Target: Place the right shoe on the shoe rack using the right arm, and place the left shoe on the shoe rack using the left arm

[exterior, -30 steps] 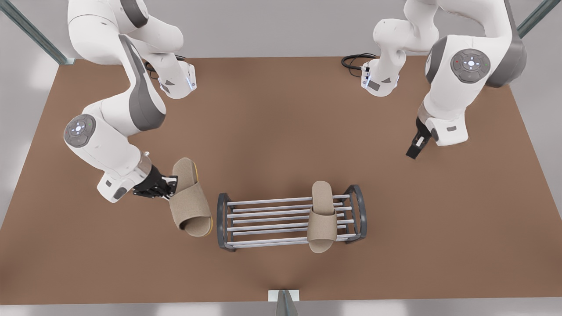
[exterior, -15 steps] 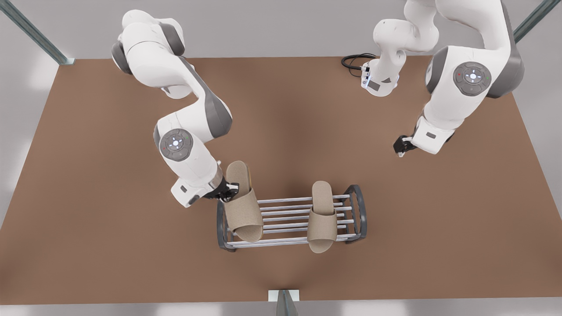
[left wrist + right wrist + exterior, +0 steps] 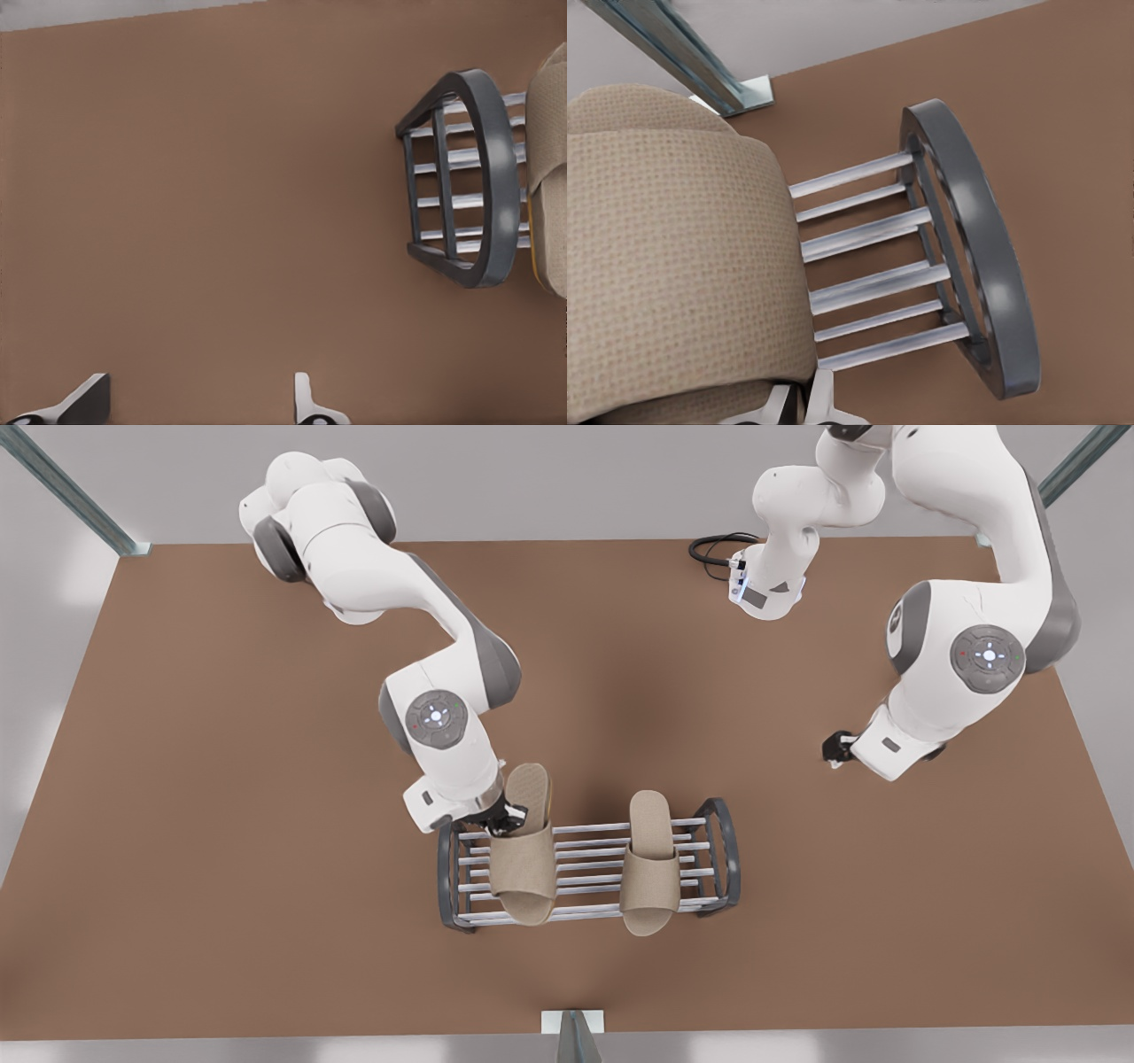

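The shoe rack [image 3: 589, 864] stands at the table's front middle. My right gripper [image 3: 505, 819] is on the arm at the front view's left. It is shut on the heel side of the right shoe [image 3: 524, 864], a beige slipper that lies over the rack's left part, toe toward the front. In the right wrist view the fingers [image 3: 819, 400] pinch this right shoe [image 3: 673, 266] beside the shoe rack's [image 3: 974, 266] end frame. The left shoe [image 3: 650, 864] rests across the rack's right part. My left gripper [image 3: 833, 748] hangs open over bare table, far right of the shoe rack [image 3: 483, 177].
A black cable [image 3: 713, 549] lies near the arm base at the back. A metal post [image 3: 571, 1036] stands at the front edge, just before the rack. The brown table [image 3: 221, 824] runs wide on both sides of the rack.
The right arm has swung rightward, carrying its slipper from the table's left onto the rack's left part. The left arm has drawn a little further right and toward the front.
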